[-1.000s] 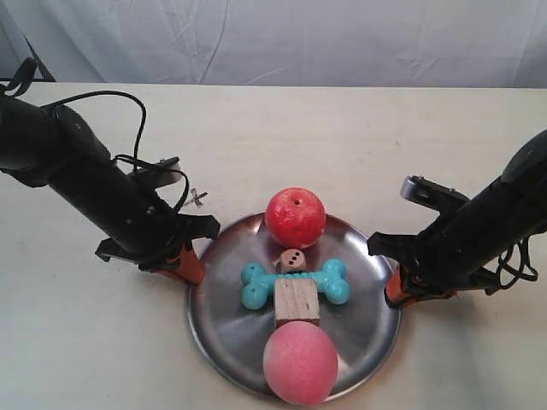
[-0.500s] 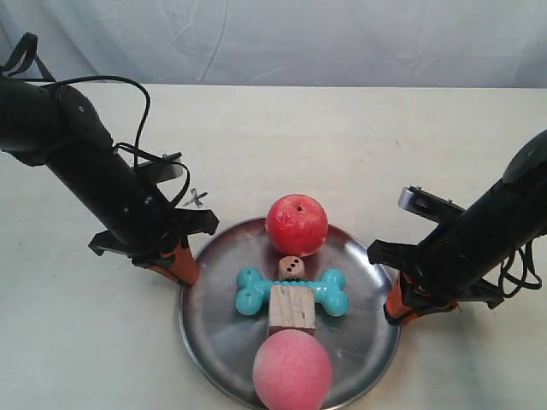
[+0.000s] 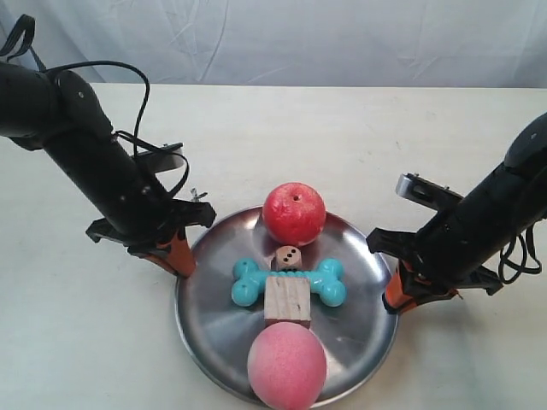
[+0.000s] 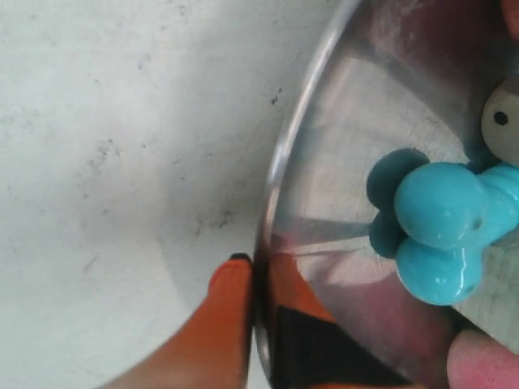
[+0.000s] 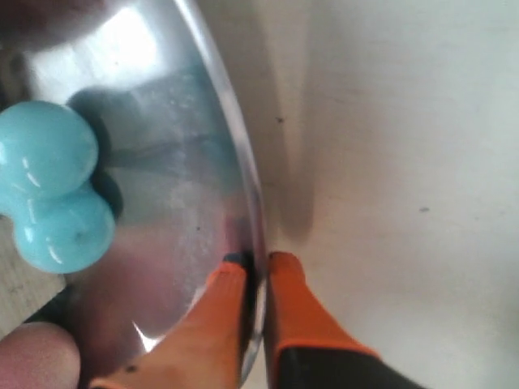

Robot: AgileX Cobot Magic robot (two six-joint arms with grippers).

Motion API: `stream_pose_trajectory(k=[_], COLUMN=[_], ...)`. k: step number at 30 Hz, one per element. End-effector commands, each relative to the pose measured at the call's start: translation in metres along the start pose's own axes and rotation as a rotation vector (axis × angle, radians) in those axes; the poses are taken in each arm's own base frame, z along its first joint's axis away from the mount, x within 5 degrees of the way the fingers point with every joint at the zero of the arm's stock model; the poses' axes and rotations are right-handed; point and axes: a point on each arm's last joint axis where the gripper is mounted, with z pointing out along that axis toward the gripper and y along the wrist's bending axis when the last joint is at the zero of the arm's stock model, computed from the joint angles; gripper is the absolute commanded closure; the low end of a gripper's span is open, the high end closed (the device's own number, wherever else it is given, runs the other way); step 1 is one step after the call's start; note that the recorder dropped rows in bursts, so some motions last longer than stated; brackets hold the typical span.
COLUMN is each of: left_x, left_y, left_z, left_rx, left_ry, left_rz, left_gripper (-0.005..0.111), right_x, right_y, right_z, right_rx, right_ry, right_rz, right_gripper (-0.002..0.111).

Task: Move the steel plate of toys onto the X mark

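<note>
In the exterior view, we see the steel plate [image 3: 214, 320] well apart from the far edge of the worktop [image 3: 359, 128], the only edge that shows. It carries all the toys: the red apple [image 3: 294, 213], the small die [image 3: 288, 257], the teal bone [image 3: 248, 286], the wooden cube [image 3: 287, 301] and the pink peach [image 3: 286, 366]. The gripper at the exterior view's left [image 3: 181, 260] and the gripper at the exterior view's right [image 3: 395, 295] stand at the rim, on opposite sides. The X mark [image 3: 197, 196] lies just beyond the rim, toward the far edge, and the plate does not cover it.

In the left wrist view, the left gripper [image 4: 255, 263] is clenched on the plate rim, which passes between its orange jaws.

In the right wrist view, the right gripper [image 5: 255, 263] grasps the rim in the same way.

We judge that the grasp is done and no toy is lost. What is left is to bring the plate over the mark, put it down and let go. Whether the plate is already off the worktop, we cannot tell.
</note>
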Motion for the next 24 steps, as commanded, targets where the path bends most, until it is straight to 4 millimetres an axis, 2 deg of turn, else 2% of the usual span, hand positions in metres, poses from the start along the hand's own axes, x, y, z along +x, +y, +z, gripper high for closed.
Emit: stream_pose_trajectory(k=[1, 15, 24], left_x=[0.004, 0.005, 0.0], left_y=[-0.024, -0.026, -0.032], left_z=[-0.008, -0.011, -0.022], left_rx=[0.13, 0.126, 0.124], left_ry=[0.032, 0.072, 0.093], left_rz=[-0.017, -0.009, 0.04], left_gripper=[0.107, 0.107, 0.107], right_x=[0.001, -0.006, -0.006], right_y=[0.015, 0.025, 0.025], right_z=[-0.004, -0.015, -0.016], right_rx=[-0.09, -0.109, -0.105], right_ry=[0.015, 0.051, 0.06], right_rz=[0.02, -0.022, -0.029], right_gripper=[0.109, 0.109, 0.109])
